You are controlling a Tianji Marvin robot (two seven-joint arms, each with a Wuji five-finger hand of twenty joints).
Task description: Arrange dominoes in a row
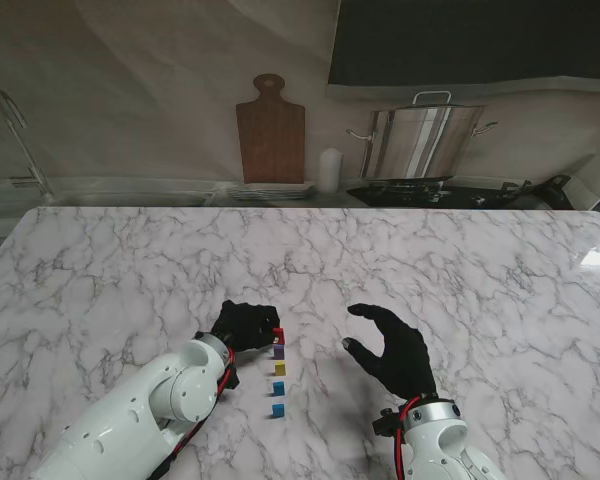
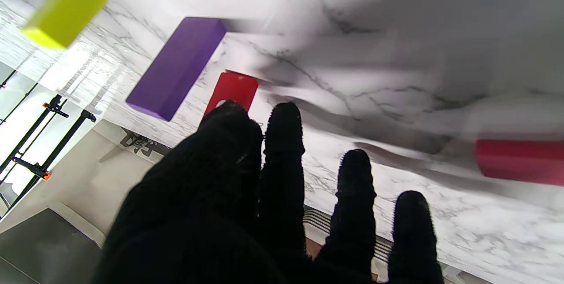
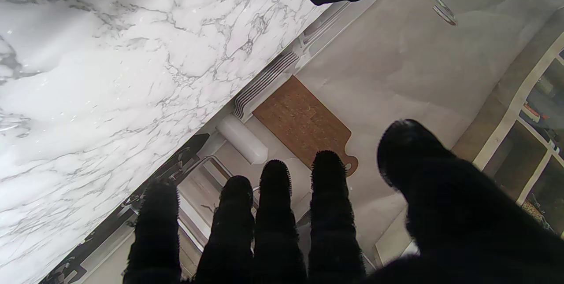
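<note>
A row of small dominoes stands on the marble worktop near its front edge, running from nearer me to farther from me: two blue dominoes, then a yellow domino, a purple domino and, at the far end, a red domino. The left hand, in a black glove, is at the far end of the row with its fingertips at the red domino but not closed on it; the left wrist view shows the thumb and forefinger against the red face, with the purple domino just beside it and the yellow one next along. That same view shows a further red block lying apart on the marble; it is blurred. The right hand hovers to the right of the row, well apart from the dominoes, fingers spread and curved, holding nothing; its wrist view confirms separated fingers with nothing between them. Beyond the far edge of the worktop stand a wooden cutting board, a white cylinder and a steel pot.
</note>
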